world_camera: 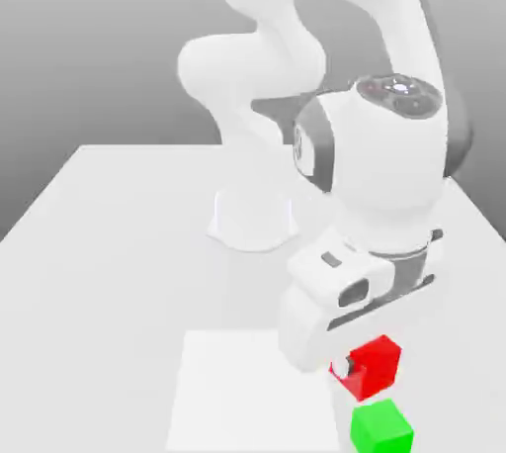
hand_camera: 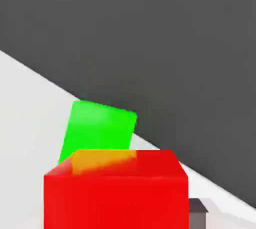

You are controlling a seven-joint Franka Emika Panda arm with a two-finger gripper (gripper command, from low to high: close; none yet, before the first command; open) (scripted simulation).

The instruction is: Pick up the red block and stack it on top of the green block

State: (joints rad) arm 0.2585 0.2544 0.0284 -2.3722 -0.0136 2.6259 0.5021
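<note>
The gripper (world_camera: 358, 366) is closed on the red block (world_camera: 377, 368) — held near the green block (world_camera: 381, 429) (close to the table's edge (hand_camera: 150, 143)). Lowered off-centre, red could shove green over that edge — or tip off it.

Red block (hand_camera: 116, 200) near green block (hand_camera: 97, 125)
</note>
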